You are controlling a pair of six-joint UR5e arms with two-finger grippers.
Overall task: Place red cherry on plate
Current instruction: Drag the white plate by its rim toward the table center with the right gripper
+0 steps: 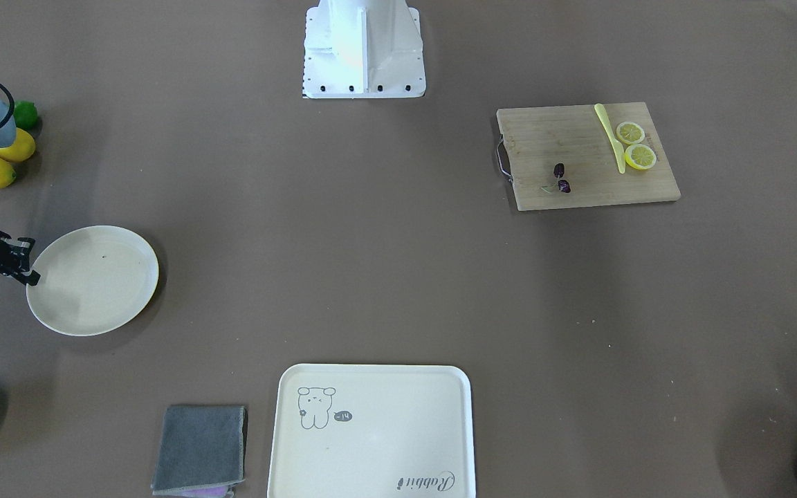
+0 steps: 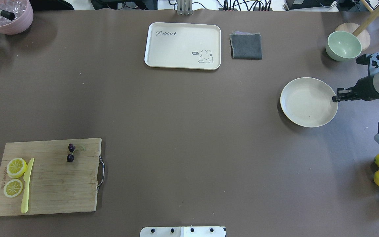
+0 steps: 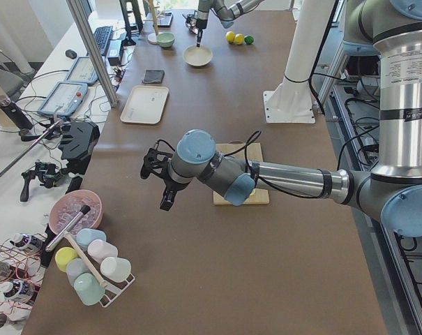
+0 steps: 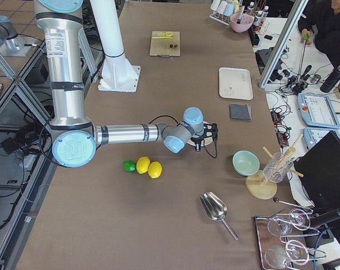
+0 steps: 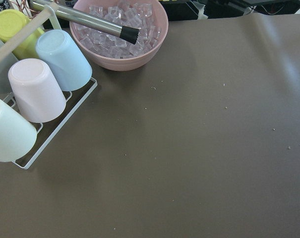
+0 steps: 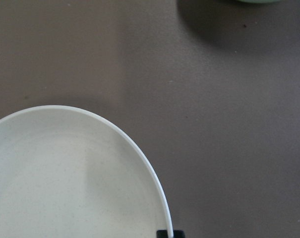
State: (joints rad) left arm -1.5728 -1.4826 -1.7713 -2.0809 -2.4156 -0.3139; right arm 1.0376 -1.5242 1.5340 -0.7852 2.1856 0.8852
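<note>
Right end effector (image 2: 336, 98) sits pinched on the rim of the plate (image 2: 304, 108), probably to drag it toward the red cherry (image 2: 70, 153), which lies well apart on the cutting board (image 2: 51, 184). Left end effector (image 3: 166, 199): spread wide. Two tiny dark maroon fruits share a thin pale stem.

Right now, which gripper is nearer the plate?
The right one. The right gripper is at the rim of the plate. The left gripper hangs over the table's opposite end, beyond the board.
</note>
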